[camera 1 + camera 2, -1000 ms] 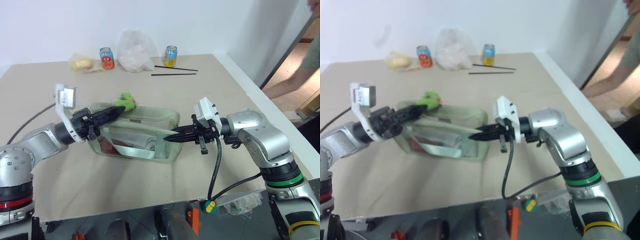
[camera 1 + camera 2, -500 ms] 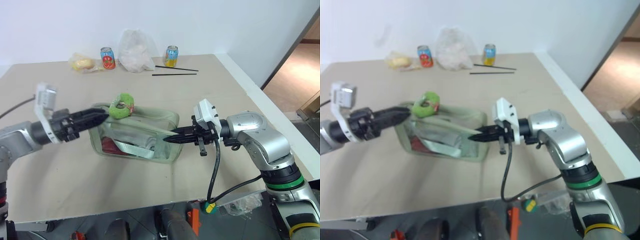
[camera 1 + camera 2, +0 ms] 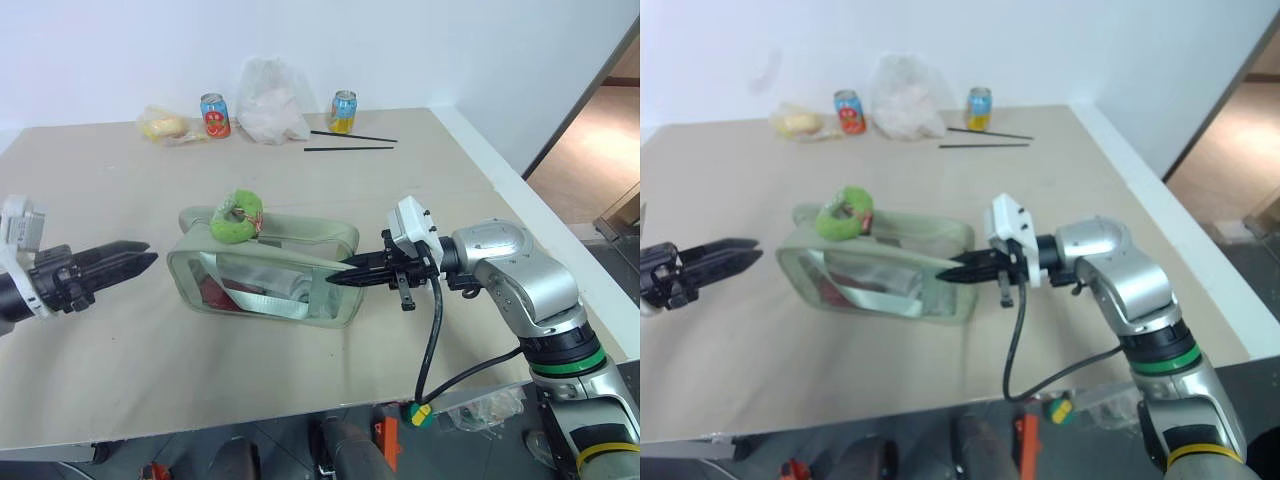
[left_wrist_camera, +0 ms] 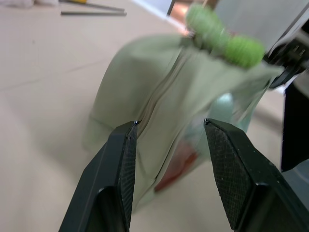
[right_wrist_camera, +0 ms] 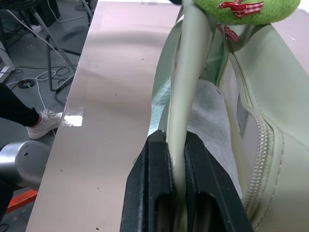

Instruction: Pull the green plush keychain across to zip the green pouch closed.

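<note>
The green pouch [image 3: 265, 280] is laid on the desk [image 3: 420, 180], with the green plush keychain [image 3: 236, 215] on its top. Its right edge is pinched by the right hand [image 3: 335, 280]. The left hand [image 3: 145, 258] is held released, apart from the pouch.

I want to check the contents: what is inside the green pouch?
Through the clear side of the green pouch a red item and a green strap show. The cloth top covers the rest.

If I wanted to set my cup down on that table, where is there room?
Bare beige tabletop lies in front of the pale green clear-sided pouch, and between it and the far row: two drink cans, white plastic bag, black sticks. The middle, between both grippers, is crowded.
</note>
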